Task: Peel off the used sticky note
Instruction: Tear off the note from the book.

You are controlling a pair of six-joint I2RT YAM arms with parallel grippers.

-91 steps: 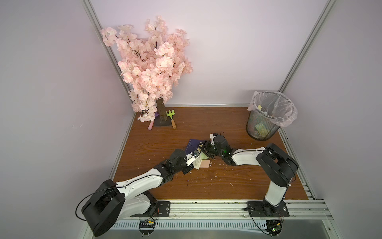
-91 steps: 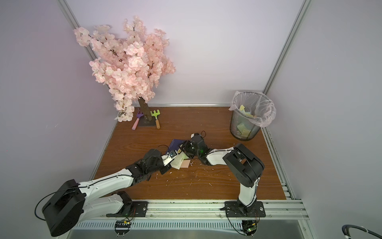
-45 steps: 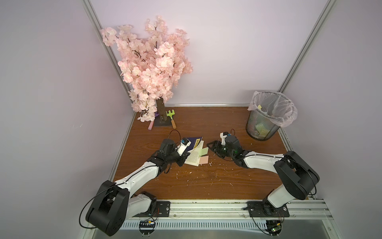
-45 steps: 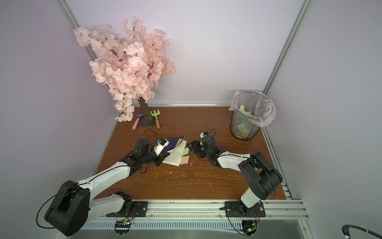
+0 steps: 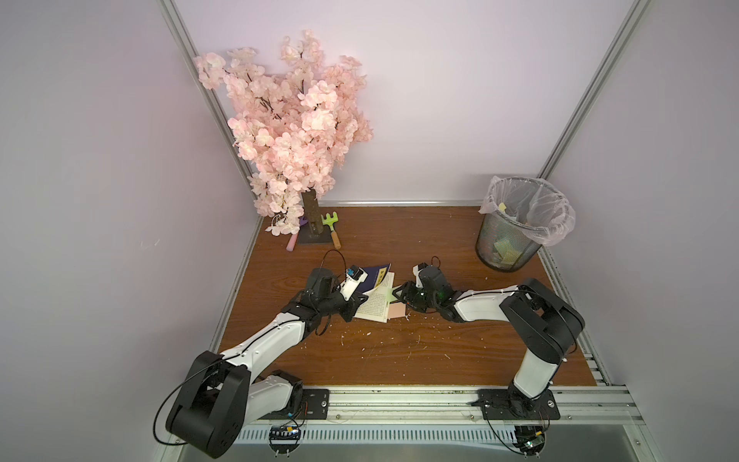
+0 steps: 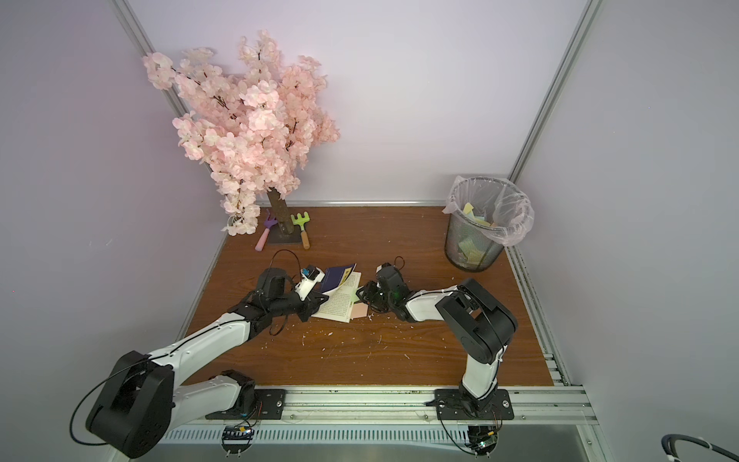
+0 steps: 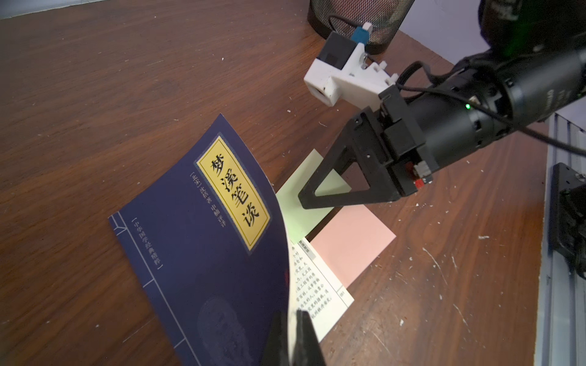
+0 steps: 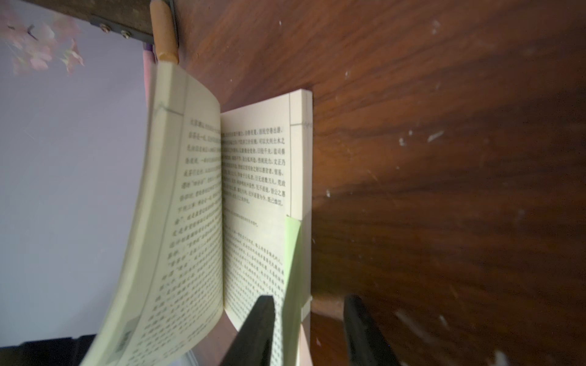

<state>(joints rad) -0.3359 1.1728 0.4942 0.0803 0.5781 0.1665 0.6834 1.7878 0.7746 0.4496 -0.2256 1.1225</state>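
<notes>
The green sticky note (image 7: 295, 217) sits on the open right-hand page of a book (image 7: 196, 247), with part of it jutting past the page's outer edge toward the counter's right edge. A pink sticky note (image 7: 352, 240) juts out the same way from lower in the book, just nearer the front edge than the green one.

The right claw (image 8: 306, 299) is spread. In the right wrist view one finger lies over the printed page and the other over bare wood, with the green note's free edge and the page edge between them. Whether either finger touches the note cannot be told.

The left claw (image 7: 290, 320) is pressed together, pinching the blue cover and front pages, which arch up off the rest of the book.

The book (image 5: 376, 310) lies near the middle of the counter (image 5: 400, 240), a little toward the left edge, and both top views show the two claws meeting over it from opposite sides. White scraps dot the wood toward the front edge. A lined mesh wastebasket (image 5: 508, 248) holding coloured paper stands at the far right corner. An artificial blossom tree (image 5: 296, 132) stands at the far left corner, with a green toy rake (image 5: 332, 224) beside its base.
</notes>
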